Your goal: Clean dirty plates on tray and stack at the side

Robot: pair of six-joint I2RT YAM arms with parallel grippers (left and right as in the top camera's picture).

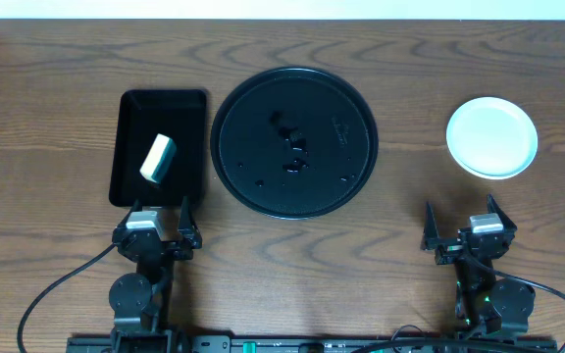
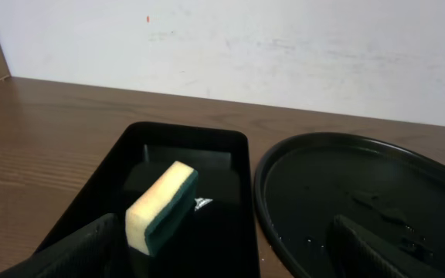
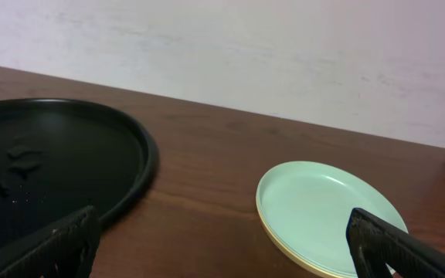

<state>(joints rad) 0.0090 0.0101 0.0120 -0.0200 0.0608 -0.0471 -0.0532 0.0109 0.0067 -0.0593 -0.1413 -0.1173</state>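
Left fingers (image 1: pixel 158 214): wide open, empty, at the tabletop's (image 1: pixel 47 118) near edge, just short of the small tray (image 1: pixel 130 118). Right fingers (image 1: pixel 460 214): also wide open and empty at the near edge, just short of the plates (image 1: pixel 491 137).

Plates are stacked toward the right edge, well apart from the tray (image 1: pixel 253 108). The tray sits mid-tabletop with no plate on it. Task looks done to me.

Risks:
- Right fingers point at the stack. A low forward move would clip a rim and shove it toward the right edge. Glossy plates probably slide on each other and on smooth wood.
- A yellow rim shows under the turquoise top plate. Can't tell whether that's a real offset or just the view angle. Can't count the plates either.
- Drops (image 1: pixel 292 147) on the tray mean it's wet. Can't tell if the plates are dry; if not, the stack could skid.
- Sponge (image 1: pixel 157 157) lies tilted in the small tray and may flop over. Low stakes.

Materials:
- Plates: thin, round, shallow, glossy, likely plastic.
- Tray: black, round, glossy, low raised rim.
- Small tray: black, rectangular, rounded corners, deeper walls.
- Sponge: yellow foam block with a dark green scrub face.
- Tabletop: dark wood grain.
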